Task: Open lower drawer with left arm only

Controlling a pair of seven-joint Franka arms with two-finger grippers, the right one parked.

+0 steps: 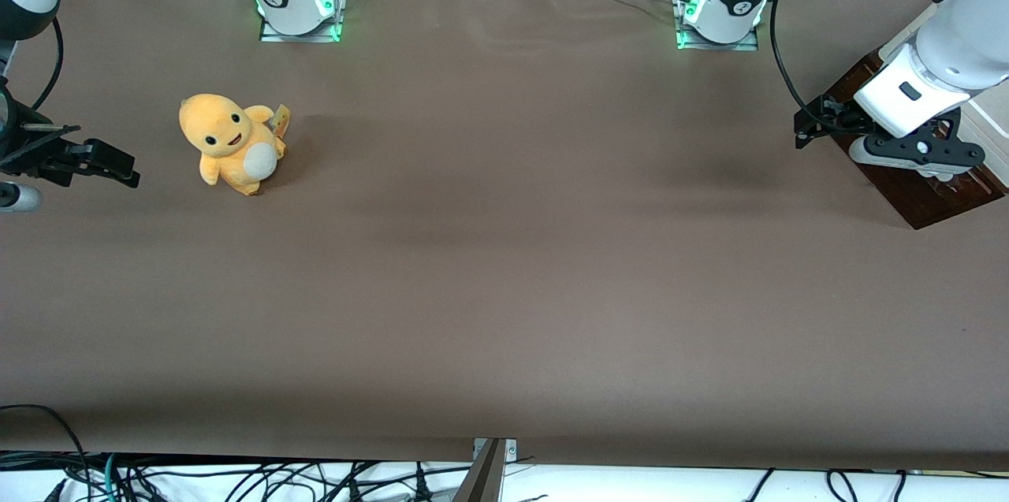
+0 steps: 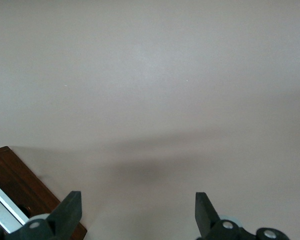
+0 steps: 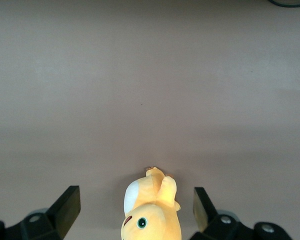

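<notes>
At the working arm's end of the table stands a small dark-brown wooden cabinet [image 1: 922, 198], partly covered by the left arm [image 1: 946, 53]. A corner of its dark wood [image 2: 17, 182] with a white bar handle [image 2: 4, 210] shows in the left wrist view; this matches the lower drawer, and I cannot tell how far out it is. My gripper [image 1: 808, 128] [image 2: 137, 205] hangs open just off the cabinet's edge, above bare table. Nothing lies between its black fingers [image 2: 70, 212], and one of them is close beside the wood corner.
A yellow plush toy [image 1: 232, 143] [image 3: 150, 212] sits on the brown table [image 1: 504, 250] toward the parked arm's end. The two arm bases [image 1: 299, 5] [image 1: 721, 9] stand far from the front camera. A pale surface [image 1: 995, 124] shows beside the cabinet.
</notes>
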